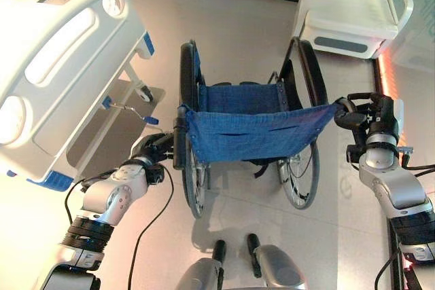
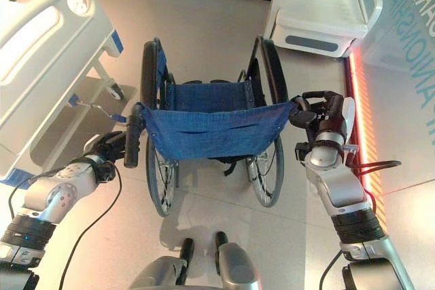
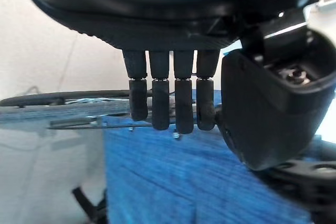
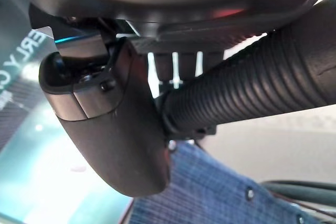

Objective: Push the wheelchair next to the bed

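The wheelchair [image 1: 248, 127] with its blue seat stands on the floor [image 1: 231, 39] at centre, just right of the bed [image 1: 58, 66]. The left robot hand [image 1: 155, 149] reaches its left push handle [image 1: 179, 142]; its grip is unclear. The right robot hand [image 4: 113, 129] curls around the right push handle [image 4: 252, 85].

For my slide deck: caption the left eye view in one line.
Right robot hand grips one push handle, left robot hand is at the other of the blue wheelchair, bed ahead-left.

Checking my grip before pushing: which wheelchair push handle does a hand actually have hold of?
The right push handle: the right hand is wrapped around its ribbed grip. The left hand sits beside the left push handle, fingers straight.
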Motion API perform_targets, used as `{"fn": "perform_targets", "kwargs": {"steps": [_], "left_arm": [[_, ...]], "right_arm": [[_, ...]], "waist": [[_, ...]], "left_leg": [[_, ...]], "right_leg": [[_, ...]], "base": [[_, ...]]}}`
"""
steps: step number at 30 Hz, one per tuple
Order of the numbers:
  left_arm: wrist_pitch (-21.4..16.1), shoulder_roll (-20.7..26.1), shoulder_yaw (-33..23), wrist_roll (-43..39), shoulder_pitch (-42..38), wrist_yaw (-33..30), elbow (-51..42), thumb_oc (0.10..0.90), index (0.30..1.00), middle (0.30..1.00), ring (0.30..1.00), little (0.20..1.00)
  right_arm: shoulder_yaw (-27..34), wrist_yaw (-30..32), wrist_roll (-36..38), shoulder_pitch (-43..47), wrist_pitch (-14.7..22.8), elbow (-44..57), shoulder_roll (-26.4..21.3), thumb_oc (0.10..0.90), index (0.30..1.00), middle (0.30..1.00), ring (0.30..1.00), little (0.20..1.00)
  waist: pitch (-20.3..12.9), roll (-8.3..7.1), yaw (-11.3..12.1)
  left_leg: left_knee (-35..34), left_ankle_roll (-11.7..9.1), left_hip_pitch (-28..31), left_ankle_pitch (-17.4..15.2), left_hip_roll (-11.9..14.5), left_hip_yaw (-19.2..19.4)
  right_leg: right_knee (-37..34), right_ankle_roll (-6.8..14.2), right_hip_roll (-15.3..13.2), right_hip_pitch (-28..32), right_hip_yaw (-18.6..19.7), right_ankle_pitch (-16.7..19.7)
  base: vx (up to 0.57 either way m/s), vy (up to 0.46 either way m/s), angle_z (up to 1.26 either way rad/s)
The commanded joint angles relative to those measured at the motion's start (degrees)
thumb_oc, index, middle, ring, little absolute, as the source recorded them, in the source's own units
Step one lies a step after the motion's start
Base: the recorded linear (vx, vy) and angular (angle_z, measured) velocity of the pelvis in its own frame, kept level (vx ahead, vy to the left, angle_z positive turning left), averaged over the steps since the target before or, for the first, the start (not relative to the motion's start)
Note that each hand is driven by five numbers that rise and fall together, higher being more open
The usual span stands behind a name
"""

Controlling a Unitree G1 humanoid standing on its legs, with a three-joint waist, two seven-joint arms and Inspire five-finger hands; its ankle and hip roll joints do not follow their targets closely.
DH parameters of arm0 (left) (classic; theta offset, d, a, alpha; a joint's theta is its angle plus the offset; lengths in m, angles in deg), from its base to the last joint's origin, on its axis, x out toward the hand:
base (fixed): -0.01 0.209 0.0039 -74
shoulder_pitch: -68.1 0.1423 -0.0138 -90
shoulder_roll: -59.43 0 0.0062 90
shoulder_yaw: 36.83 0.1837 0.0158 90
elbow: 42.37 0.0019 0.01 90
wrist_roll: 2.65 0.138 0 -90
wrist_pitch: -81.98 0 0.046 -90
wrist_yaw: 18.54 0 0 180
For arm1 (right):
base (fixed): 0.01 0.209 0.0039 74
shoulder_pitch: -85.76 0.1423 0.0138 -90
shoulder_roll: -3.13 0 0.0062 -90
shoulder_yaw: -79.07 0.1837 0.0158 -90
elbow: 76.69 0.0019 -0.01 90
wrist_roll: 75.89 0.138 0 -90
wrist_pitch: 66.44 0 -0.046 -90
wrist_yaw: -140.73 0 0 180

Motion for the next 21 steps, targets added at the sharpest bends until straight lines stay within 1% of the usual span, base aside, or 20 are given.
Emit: {"fn": "perform_targets", "kwargs": {"steps": [1, 5, 6, 7, 10, 13, 14, 15, 16, 18, 21], "left_arm": [[-8.6, 0.8, -7.6, 0.8, -1.8, -0.9, -6.9, 0.8, 0.9, 0.9, 0.9, 0.9], [-10.3, 1.0, -9.3, 0.0, -1.5, -1.0, -6.6, 0.8, 0.9, 0.9, 0.9, 0.9], [-10.4, 1.2, -9.5, -0.3, -1.6, -0.8, -6.6, 0.8, 0.9, 0.9, 0.9, 0.9], [-10.4, 1.5, -9.7, -1.3, -1.8, -0.6, -6.8, 0.8, 0.9, 0.9, 0.9, 0.9], [-10.3, 1.5, -9.5, -4.6, -2.5, 0.4, -7.8, 0.8, 0.9, 0.9, 0.9, 0.9], [-11.3, 0.7, -8.5, -8.0, -2.9, 0.6, -9.5, 0.8, 0.9, 0.9, 0.9, 0.9], [-11.3, 0.7, -8.5, -8.0, -2.8, 0.6, -9.5, 0.8, 0.9, 0.9, 0.9, 0.9], [-12.3, 0.0, -8.1, -8.8, -2.7, 0.9, -11.0, 0.8, 0.9, 0.9, 0.9, 0.9], [-12.4, -0.2, -8.3, -9.2, -2.4, 0.8, -12.4, 0.8, 0.9, 0.9, 0.9, 0.9], [-13.0, -1.1, -8.2, -8.2, -1.8, 0.5, -14.2, 0.8, 0.9, 0.9, 0.9, 0.9], [-11.8, -1.3, -8.7, -9.1, -0.8, 0.5, -16.0, 0.8, 0.9, 0.9, 0.9, 0.9]], "right_arm": [[-2.2, -1.6, 7.0, -3.9, 3.8, 0.2, 7.9, 0.4, 0.3, 0.3, 0.3, 0.3], [-1.9, -1.6, 6.3, -4.7, 3.2, 0.0, 8.4, 0.4, 0.3, 0.3, 0.3, 0.3], [-1.8, -1.6, 6.2, -4.9, 3.2, -0.1, 8.4, 0.4, 0.3, 0.3, 0.3, 0.3], [-1.6, -1.7, 6.2, -5.3, 3.2, 0.0, 8.4, 0.4, 0.3, 0.3, 0.3, 0.3], [-1.3, -1.9, 6.0, -5.7, 2.8, 0.3, 8.5, 0.4, 0.3, 0.3, 0.3, 0.3], [-1.5, -1.9, 5.9, -6.0, 2.7, 0.5, 8.7, 0.4, 0.3, 0.3, 0.3, 0.3], [-1.5, -1.9, 5.9, -6.0, 2.7, 0.5, 8.7, 0.4, 0.3, 0.3, 0.3, 0.3], [-1.6, -2.1, 5.6, -6.3, 2.7, 0.7, 9.1, 0.4, 0.3, 0.3, 0.3, 0.3], [-1.5, -2.1, 5.5, -6.5, 2.8, 0.8, 9.2, 0.4, 0.3, 0.3, 0.3, 0.3], [-1.5, -2.2, 5.0, -7.2, 3.2, 0.9, 9.9, 0.4, 0.3, 0.3, 0.3, 0.3], [-1.5, -2.1, 4.6, -7.8, 3.9, 0.9, 10.5, 0.4, 0.3, 0.3, 0.3, 0.3]], "waist": [[-3.4, 2.5, 1.6], [-3.9, 2.73, 1.4], [-4.1, 2.74, 1.3], [-4.3, 2.39, 1.3], [-4.8, 2.28, 1.2], [-5.0, 2.31, 1.1], [-5.0, 2.31, 1.1], [-5.1, 2.3, 1.1], [-5.1, 2.29, 1.2], [-5.2, 2.28, 1.3], [-5.1, 2.32, 1.4]], "left_leg": [[-2.3, 2.9, 6.7, -3.6, -2.6, -0.1], [-2.6, 2.9, 7.8, -3.9, -2.3, 0.4], [-2.6, 2.9, 7.9, -3.9, -2.3, 0.5], [-2.4, 2.7, 7.7, -3.5, -2.6, 0.6], [-2.7, 2.8, 8.2, -3.6, -2.5, 0.5], [-3.2, 2.7, 8.9, -3.6, -2.4, 0.3], [-3.2, 2.7, 8.9, -3.6, -2.4, 0.3], [-3.6, 2.7, 9.3, -3.5, -2.2, 0.1], [-3.8, 2.7, 9.4, -3.4, -2.2, -0.1], [-4.3, 2.7, 9.7, -3.3, -2.1, -0.3], [-4.9, 2.7, 10.2, -3.0, -1.8, -0.5]], "right_leg": [[-11.5, 1.7, 1.6, -2.8, 1.4, 15.2], [-10.9, 1.7, 1.6, -2.6, 1.5, 14.9], [-10.8, 1.7, 1.6, -2.5, 1.4, 14.9], [-10.7, 1.8, 1.2, -2.6, 1.5, 15.3], [-10.6, 1.8, 1.1, -2.4, 1.2, 15.1], [-10.4, 1.7, 1.1, -2.3, 0.7, 14.9], [-10.4, 1.7, 1.2, -2.3, 0.7, 14.9], [-10.2, 1.6, 1.3, -2.3, 0.3, 14.7], [-10.1, 1.6, 1.4, -2.3, 0.2, 14.6], [-10.0, 1.5, 1.5, -2.4, -0.2, 14.5], [-9.7, 1.5, 1.6, -2.5, -0.8, 14.5]], "base": [[0.02, 0.031, 0.16], [0.03, 0.04, 0.13], [0.01, 0.011, 0.04], [0.0, 0.0, 0.04], [0.02, -0.011, 0.04], [0.0, 0.0, 0.0], [0.01, -0.033, 0.0], [0.0, -0.042, 0.01], [0.0, -0.052, 0.02], [-0.01, -0.047, 0.04], [-0.02, -0.048, 0.03]]}}
